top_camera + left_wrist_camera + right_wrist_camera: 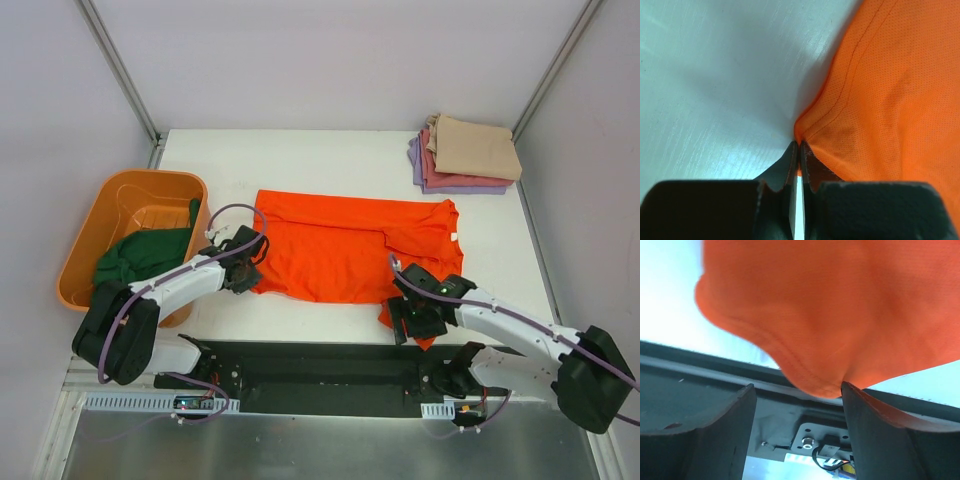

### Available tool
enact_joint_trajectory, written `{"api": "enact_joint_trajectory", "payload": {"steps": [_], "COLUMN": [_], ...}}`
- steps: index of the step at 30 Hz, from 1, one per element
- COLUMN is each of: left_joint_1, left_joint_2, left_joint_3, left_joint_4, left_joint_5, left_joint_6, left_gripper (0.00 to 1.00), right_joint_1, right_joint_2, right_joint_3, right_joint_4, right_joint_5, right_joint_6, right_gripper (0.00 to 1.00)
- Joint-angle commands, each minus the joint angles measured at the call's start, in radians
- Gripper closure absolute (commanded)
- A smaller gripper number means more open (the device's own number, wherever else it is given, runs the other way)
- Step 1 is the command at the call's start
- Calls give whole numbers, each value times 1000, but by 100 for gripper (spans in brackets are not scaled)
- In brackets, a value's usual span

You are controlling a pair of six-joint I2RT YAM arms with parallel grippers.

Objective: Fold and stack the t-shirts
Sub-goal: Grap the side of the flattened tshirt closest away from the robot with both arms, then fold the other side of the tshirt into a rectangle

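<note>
The bright orange t-shirt (340,245) lies spread across the middle of the white table. My left gripper (245,268) is shut on its near left corner, and in the left wrist view (799,146) the jaws pinch the hem of the orange cloth (890,100). My right gripper (410,318) is open at the shirt's near right corner. In the right wrist view (797,387) a fold of the orange cloth (840,300) sags between the spread fingers and touches the right one. The dark green t-shirt (140,255) lies in the tub. The tan (478,145), pink-red (428,160) and lavender (455,187) t-shirts lie folded in a stack at the back right.
A rigid orange plastic tub (95,215) stands at the table's left edge, close to my left arm. The black base rail (330,365) runs along the near edge under both arms. Grey walls close in the table (330,155) at the back and sides.
</note>
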Motion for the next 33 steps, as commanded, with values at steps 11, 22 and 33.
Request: {"api": "enact_joint_trajectory", "payload": {"steps": [11,22,33], "left_joint_1": [11,12,81], "left_joint_2": [-50,-16,108], "left_joint_3": [36,142,296], "left_joint_4": [-34,-39,-40], "left_joint_5": [-68,-75,-82], "left_joint_6": [18,32,21], "left_gripper": [100,100,100], "right_joint_1": [5,-136,-326], "right_joint_2": [137,93,267], "right_joint_3": [55,248,461], "right_joint_4": [-75,-118,42], "right_joint_5": [253,357,351], "right_joint_6": [74,-34,-180], "right_gripper": [93,99,100]}}
